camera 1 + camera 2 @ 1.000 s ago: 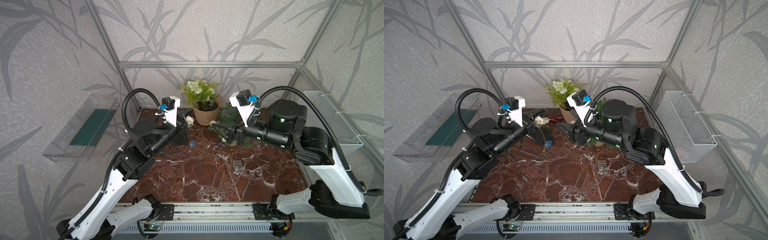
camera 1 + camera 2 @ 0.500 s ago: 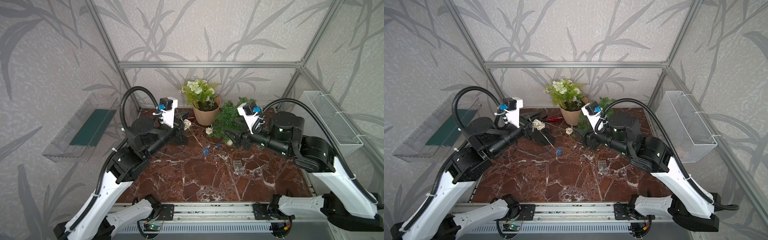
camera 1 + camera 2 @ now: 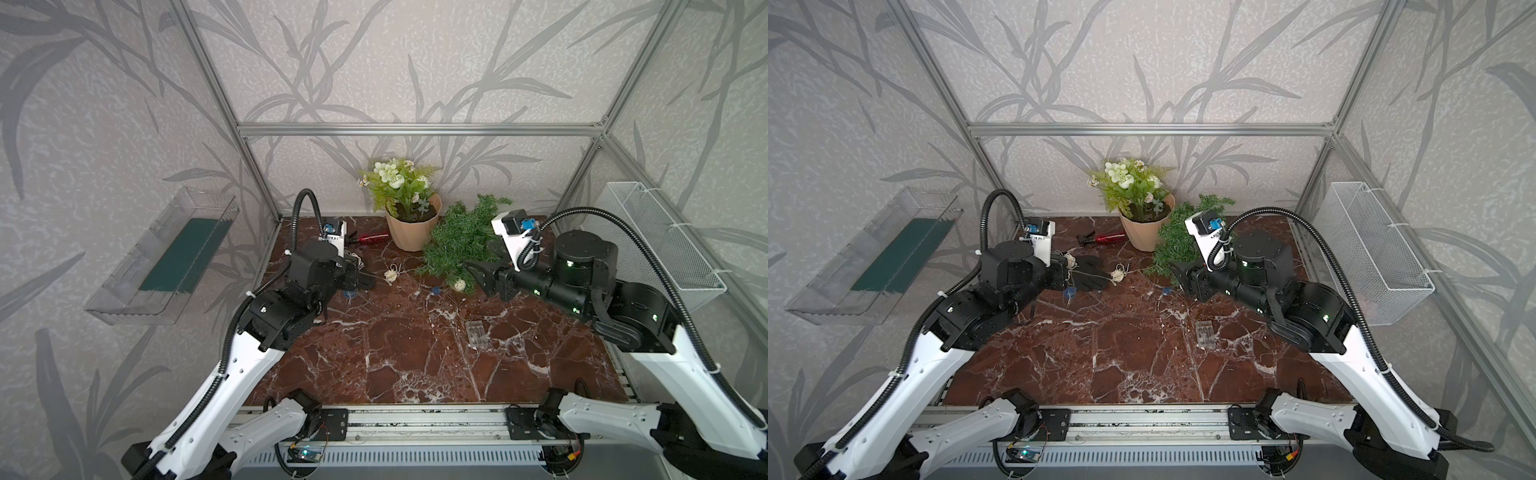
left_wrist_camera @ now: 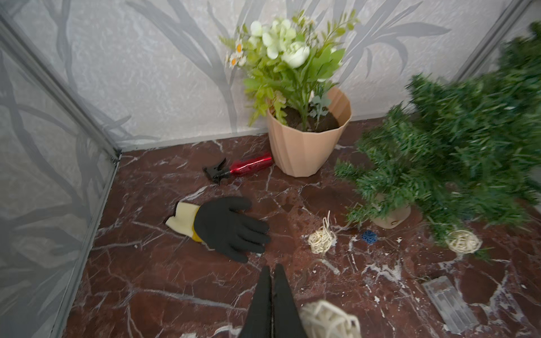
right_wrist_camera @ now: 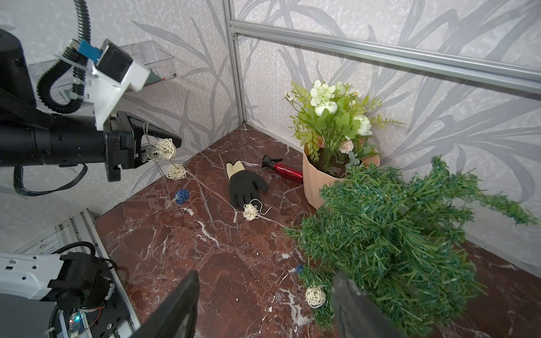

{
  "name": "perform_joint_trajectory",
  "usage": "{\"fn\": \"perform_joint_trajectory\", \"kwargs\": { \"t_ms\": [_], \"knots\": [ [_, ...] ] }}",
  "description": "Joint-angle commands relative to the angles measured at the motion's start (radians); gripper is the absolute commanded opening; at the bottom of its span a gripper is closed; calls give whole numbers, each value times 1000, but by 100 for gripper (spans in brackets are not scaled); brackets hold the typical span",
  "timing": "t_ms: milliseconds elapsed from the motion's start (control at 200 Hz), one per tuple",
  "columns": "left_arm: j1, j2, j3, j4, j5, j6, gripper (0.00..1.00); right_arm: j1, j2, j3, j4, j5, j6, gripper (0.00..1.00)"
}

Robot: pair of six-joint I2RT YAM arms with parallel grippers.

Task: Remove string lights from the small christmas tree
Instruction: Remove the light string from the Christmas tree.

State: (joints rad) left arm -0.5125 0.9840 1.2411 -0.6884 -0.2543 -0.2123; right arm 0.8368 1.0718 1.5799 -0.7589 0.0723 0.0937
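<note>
1. Branches of the small christmas tree [image 3: 461,241] lean tilted near the desk's [image 3: 415,361] far edge in both top views, just beside a peach pot [image 3: 411,235]. The string lights [image 3: 390,275] trail over the desk from near the left edge to the tree's foot. Their clear battery box [image 3: 476,334] lies flat, right of the middle. The right claw [image 3: 474,277] stands spread beside the lowest branches.
2. Left wrist view: the left claw [image 4: 271,278] is pressed together, with a cream ball [image 4: 328,320] close beside it. A black glove [image 4: 231,226] lies just ahead, and a red spray bottle [image 4: 248,168] lies beyond, by the pot. The tree [image 4: 456,164] leans, blurred.
3. Right wrist view: the left claw [image 5: 172,140] pinches the lights' wire. One cream ball hangs right under its fingers [image 5: 152,133], and another cream ball and a blue one hang lower on the wire. The right claw [image 5: 265,276] is spread wide and holds nothing. A further cream ball lies at the tree's lowest branches.
</note>
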Motion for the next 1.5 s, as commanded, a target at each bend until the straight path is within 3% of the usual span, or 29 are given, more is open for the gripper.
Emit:
{"fn": "perform_joint_trajectory", "kwargs": {
  "t_ms": [0,225,440,685,1140,1310,1495],
  "knots": [
    [63,29,-15,-6,-17,-30,0,-16,-3,-29,29,-37,15,71],
    [226,197,133,18,6,21,0,-44,19,-16,3,-49,-3,71],
    [302,326,290,88,92,22,0,-141,33,17,-22,-107,-11,71],
    [348,511,448,103,85,44,0,-240,51,53,-54,-170,-16,71],
    [414,725,727,119,87,64,0,-347,81,74,-73,-237,-20,71],
    [414,799,834,145,149,31,0,-370,108,119,-60,-256,-45,71],
    [402,906,975,121,191,18,0,-449,171,180,-20,-354,-49,71]
  ]
}}
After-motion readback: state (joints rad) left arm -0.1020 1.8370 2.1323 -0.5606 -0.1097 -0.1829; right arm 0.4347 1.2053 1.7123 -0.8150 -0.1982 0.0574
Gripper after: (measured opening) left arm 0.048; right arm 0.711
